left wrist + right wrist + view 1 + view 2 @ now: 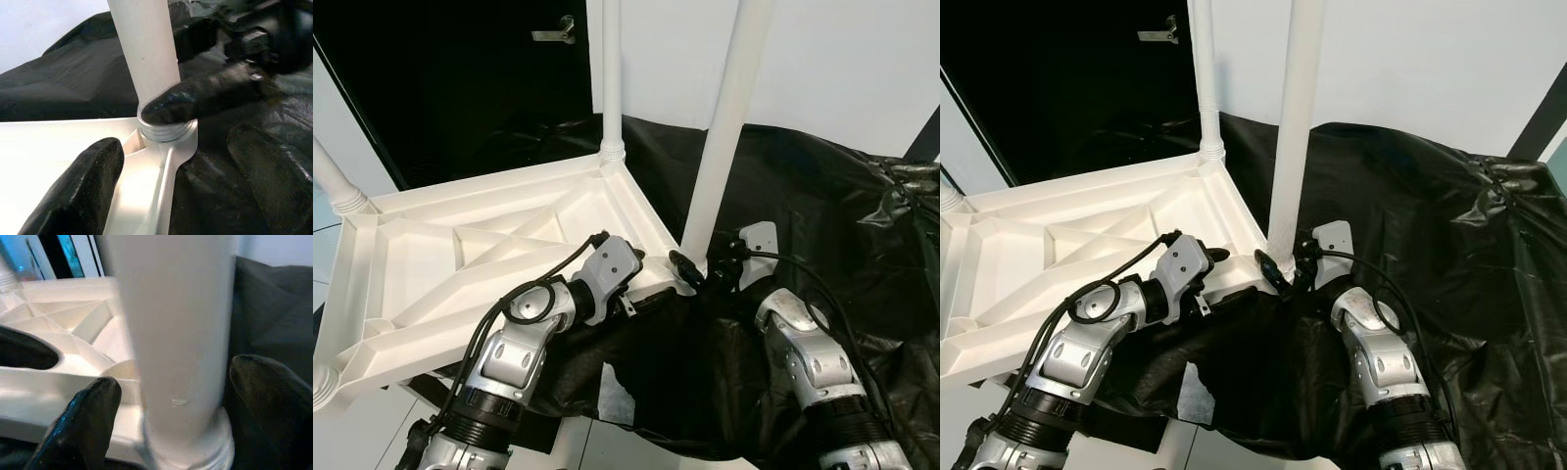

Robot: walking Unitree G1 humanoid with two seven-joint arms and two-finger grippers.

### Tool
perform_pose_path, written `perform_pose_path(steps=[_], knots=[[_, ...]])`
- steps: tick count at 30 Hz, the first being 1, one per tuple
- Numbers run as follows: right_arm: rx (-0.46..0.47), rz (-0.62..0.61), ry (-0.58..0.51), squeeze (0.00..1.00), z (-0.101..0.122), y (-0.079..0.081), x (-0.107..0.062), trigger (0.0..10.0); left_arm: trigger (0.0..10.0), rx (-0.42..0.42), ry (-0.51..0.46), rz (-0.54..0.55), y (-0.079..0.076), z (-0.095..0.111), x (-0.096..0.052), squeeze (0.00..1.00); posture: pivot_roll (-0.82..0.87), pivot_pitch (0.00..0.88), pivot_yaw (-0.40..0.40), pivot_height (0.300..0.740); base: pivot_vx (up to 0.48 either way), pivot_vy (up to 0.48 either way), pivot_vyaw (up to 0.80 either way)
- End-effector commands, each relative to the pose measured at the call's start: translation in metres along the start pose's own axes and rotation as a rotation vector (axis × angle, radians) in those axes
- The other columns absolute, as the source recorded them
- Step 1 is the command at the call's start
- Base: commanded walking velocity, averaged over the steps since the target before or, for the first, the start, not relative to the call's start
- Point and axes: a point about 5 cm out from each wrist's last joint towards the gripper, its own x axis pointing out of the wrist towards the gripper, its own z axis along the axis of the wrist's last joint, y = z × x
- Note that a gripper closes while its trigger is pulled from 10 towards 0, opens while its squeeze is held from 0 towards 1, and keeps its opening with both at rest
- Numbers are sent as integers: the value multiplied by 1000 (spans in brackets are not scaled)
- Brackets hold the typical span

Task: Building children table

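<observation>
Four legs apparently stand on upturned tabletop [480, 245] | right hand [697, 271] open around nearest leg [724, 127], at its socket | left hand [651, 279] open beside it, bracing rim

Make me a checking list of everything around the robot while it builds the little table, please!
Surface: black plastic sheet, crinkled, spread under the work.
Job's things: white tabletop lying upside down, ribs showing; near corner leg standing upright in its socket; far corner leg upright too; another leg apparently at each left corner.
Clutter: nothing seen.
Grippers: right gripper with jaws either side of the near corner leg's base, contact unclear; left gripper at the tabletop's edge by the same socket, jaws apart.
Cables: black cables looped along both forearms.
Surroundings: white wall, dark door with a metal handle.
</observation>
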Motion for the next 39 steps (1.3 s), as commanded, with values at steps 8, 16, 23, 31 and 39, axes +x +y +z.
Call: perform_pose_path(steps=[8,16,23,31,39], knots=[[-100,174,66,0,-4,-4,19,10000,10000,13,5,80,8,1,0,0,-1,0,-35,740,0,0,0],[-116,206,99,0,-11,-6,23,0,10000,14,4,91,9,2,0,0,1,0,-34,740,0,0,0],[-87,178,89,0,-15,-9,22,0,10000,14,3,88,9,3,1,0,-1,0,-30,740,0,0,0],[-29,87,73,0,-19,-4,16,10000,10000,6,4,79,6,2,0,0,-7,0,-30,740,0,0,0],[-1,-66,89,0,-28,5,10,10000,10000,0,5,68,2,1,0,0,-17,0,-22,740,0,0,0]])
